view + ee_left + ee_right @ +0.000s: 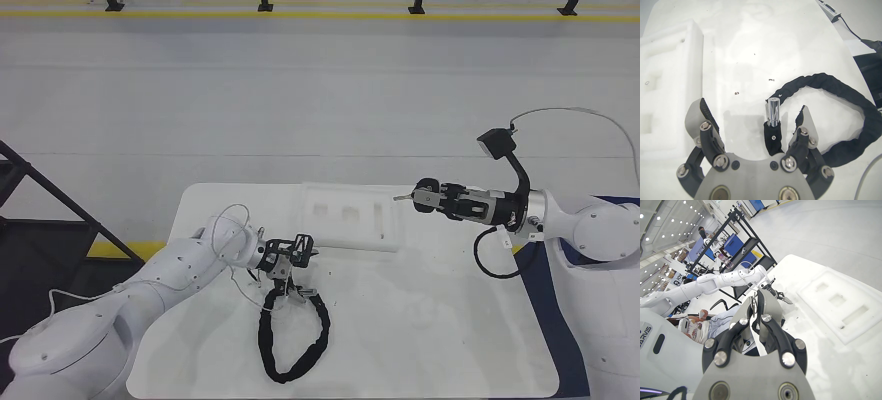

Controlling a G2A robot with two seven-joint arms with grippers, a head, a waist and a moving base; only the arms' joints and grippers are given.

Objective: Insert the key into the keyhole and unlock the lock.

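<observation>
Key (753, 303) is pinched in the closed right fingers (770, 306), well apart from the lock (773, 110). Open left fingers (807, 121) straddle it; clamping it steady looks next.

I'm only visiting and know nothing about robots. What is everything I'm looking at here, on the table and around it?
table: one, white, under everything.
foam tray: one, white, three rectangular recesses, far side of the table between the arms.
lock: one, black fabric-sleeved loop lying on the table, ending in a chrome cylinder.
key: one, silver, held above the table near the tray's end.
small box: one, silver-grey, with a cable, by the table's edge.
shelf rack: one, black, on the floor beside the table.
left pincer: open, fingers either side of the chrome cylinder, not touching it.
right pincer: shut on the key.
</observation>
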